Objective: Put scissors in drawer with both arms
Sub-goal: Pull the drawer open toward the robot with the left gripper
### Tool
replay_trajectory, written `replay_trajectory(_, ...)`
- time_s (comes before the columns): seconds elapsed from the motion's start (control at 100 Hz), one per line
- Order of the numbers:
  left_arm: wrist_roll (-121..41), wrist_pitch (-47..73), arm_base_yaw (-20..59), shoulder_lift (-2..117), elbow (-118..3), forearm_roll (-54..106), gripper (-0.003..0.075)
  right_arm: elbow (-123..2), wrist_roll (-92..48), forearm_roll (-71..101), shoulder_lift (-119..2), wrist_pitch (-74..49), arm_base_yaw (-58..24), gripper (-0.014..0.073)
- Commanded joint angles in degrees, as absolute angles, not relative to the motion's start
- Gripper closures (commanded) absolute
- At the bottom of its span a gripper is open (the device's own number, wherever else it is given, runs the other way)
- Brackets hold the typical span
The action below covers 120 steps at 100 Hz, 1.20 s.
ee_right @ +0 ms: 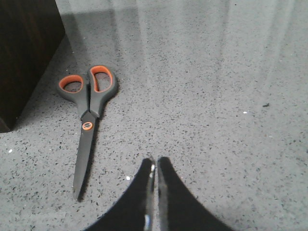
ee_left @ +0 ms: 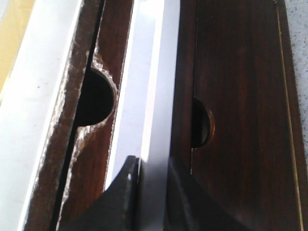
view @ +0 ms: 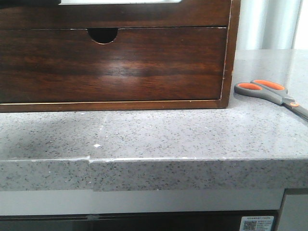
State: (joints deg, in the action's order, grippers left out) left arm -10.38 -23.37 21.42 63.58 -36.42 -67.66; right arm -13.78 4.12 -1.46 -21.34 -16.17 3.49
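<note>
1. On the speckled grey countertop, just to the right of the wooden cabinet, lie the scissors, flat and closed, apart from the cabinet's side.
2. Seen from the right wrist: scissors off to one side of the right gripper, near but not touching, not between the fingers.
3. Long axis running roughly alongside the line of the right gripper's fingers, only slightly slanted; orange-lined loops at the far end toward the cabinet corner, blade tips at the near end.
4. From the front: loops toward the cabinet, blades running away to the right and toward the table's near edge, cut off by the frame.
5. Right gripper: fingers pressed together, nothing held.
6. Left gripper: up close at the cabinet front near a half-round notch; a pale strip between the fingers, but whether clamped or merely framing it, cannot tell.
7. Drawer: front flush with the frame, apparently shut, notch at its top edge.
8. Nearer to the scissors by far: the right arm; likely first a sideways shift and an opening of the fingers across the handle or pivot.
</note>
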Motion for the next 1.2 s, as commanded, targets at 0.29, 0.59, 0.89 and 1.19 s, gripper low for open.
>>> replay_trajectory(0.29,-6.0,-27.1,21.9,62.0,-37.9,-65.9,0.0742,-15.8,3.7,-1.6,-22.2,-12.1,3.7,0.0635)
replay_trajectory(0.59,-3.4,-29.8,21.9,57.4,-36.9,-65.9,0.0742,-15.8,3.7,-1.6,-22.2,-12.2,3.5,0.0635)
replay_trajectory(0.89,-3.2,-32.9,21.9,51.8,-31.9,-65.9,0.0742,-15.8,3.7,-1.6,-22.2,-12.2,2.4,0.0635)
replay_trajectory(1.19,-3.2,-37.0,21.9,44.6,-27.9,-65.9,0.0742,-15.8,3.7,-1.6,-22.2,-12.2,2.4,0.0635)
